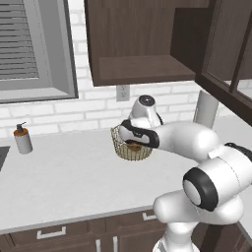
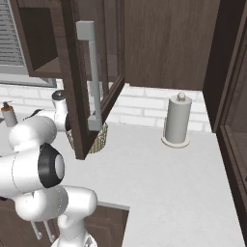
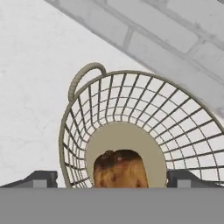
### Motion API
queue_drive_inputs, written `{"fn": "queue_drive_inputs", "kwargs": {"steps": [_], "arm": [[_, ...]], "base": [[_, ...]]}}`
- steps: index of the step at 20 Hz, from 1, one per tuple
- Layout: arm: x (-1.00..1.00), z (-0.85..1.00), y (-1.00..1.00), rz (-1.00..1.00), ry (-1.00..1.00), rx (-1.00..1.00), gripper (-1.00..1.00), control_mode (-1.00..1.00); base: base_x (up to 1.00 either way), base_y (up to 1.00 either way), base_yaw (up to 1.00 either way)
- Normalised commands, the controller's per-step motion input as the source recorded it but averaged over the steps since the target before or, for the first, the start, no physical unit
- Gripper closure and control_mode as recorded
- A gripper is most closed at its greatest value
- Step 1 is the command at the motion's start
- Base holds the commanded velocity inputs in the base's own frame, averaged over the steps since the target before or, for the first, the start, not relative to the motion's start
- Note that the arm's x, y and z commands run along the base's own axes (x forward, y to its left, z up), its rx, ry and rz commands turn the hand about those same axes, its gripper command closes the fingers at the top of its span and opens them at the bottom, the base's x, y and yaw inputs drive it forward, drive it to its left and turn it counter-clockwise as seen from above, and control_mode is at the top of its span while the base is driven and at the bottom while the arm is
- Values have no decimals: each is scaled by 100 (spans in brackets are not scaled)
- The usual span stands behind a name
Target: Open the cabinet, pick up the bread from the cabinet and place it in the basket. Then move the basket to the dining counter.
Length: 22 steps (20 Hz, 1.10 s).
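Bread (image 3: 119,168) lying released between spread fingertips (image 3: 41,178) | gripper (image 3: 113,179) hanging open over basket (image 3: 131,109) | awaiting carry to dining counter

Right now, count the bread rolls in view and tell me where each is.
1. The bread lies on the floor of the basket, which stands on the worktop near the brick wall. Others could be hidden.

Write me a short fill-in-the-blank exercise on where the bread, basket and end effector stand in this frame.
1. The bread lies inside the ____ on the counter.
2. The basket stands on the pale worktop below the open ____.
3. The end effector hangs over the basket with its fingers ____, gripping nothing.
4. Left of the basket, near the sink's edge, stands a soap ____.

Missing words: basket; cabinet; open; dispenser
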Motion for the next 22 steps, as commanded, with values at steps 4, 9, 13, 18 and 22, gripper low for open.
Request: {"fn": "queue_drive_inputs", "kwargs": {"steps": [4,9,13,18,22], "arm": [[29,13,14,1,0,0,-100,-100],[-29,14,20,0,3,-1,-100,-100],[-39,-1,36,1,17,-8,-100,-100],[7,-25,2,2,12,-7,-100,-100],[24,-61,-1,3,13,-12,-100,-100]], "base": [[0,0,0],[0,0,0],[0,0,0],[0,0,0],[0,0,0]]}}
